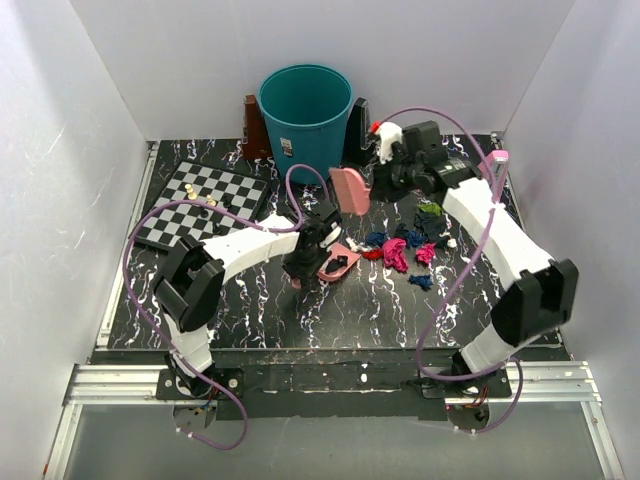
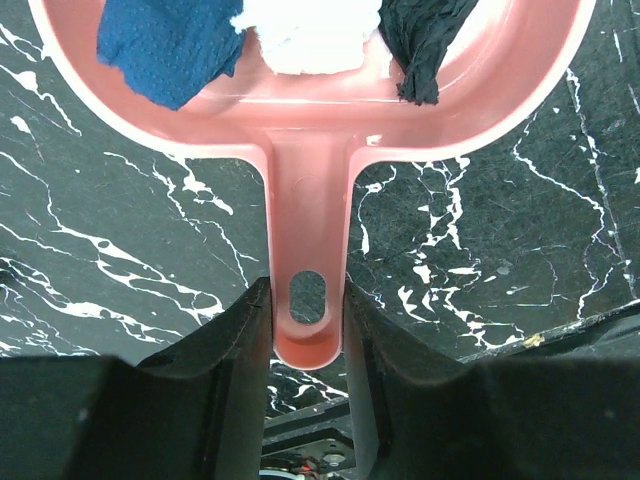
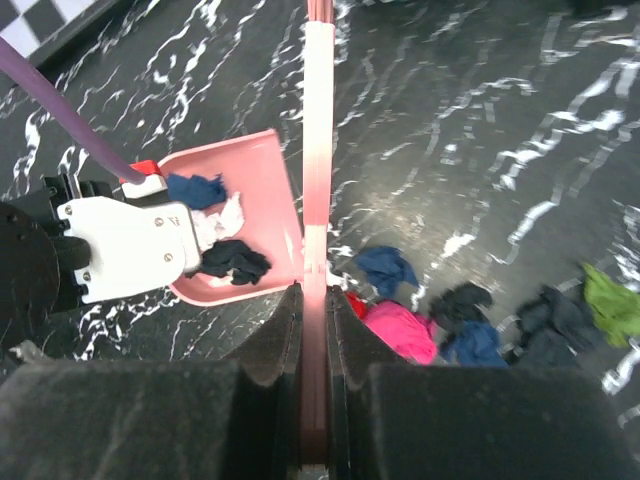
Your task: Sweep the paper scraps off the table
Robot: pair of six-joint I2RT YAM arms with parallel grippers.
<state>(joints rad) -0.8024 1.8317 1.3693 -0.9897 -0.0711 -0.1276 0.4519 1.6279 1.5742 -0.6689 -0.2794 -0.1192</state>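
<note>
My left gripper [image 1: 322, 262] [image 2: 307, 300] is shut on the handle of a pink dustpan [image 1: 350, 248] [image 2: 310, 130] lying flat on the table [image 1: 260, 315]. The pan holds a blue, a white and a dark scrap [image 2: 165, 45]. My right gripper [image 1: 385, 180] [image 3: 315, 300] is shut on the thin handle of a pink brush [image 1: 350, 190] [image 3: 318, 150], held above the table behind the pan. The paper scraps [image 1: 395, 253] lie in a loose pile right of the pan: magenta [image 3: 400, 330], dark blue [image 3: 385, 268], green [image 3: 610, 305] and a red one by the pan's lip.
A teal bin [image 1: 305, 105] stands at the back centre, with a brown object [image 1: 255, 128] to its left and a black one [image 1: 357, 130] to its right. A chessboard [image 1: 205, 205] with small pieces lies at the back left. White walls enclose the table.
</note>
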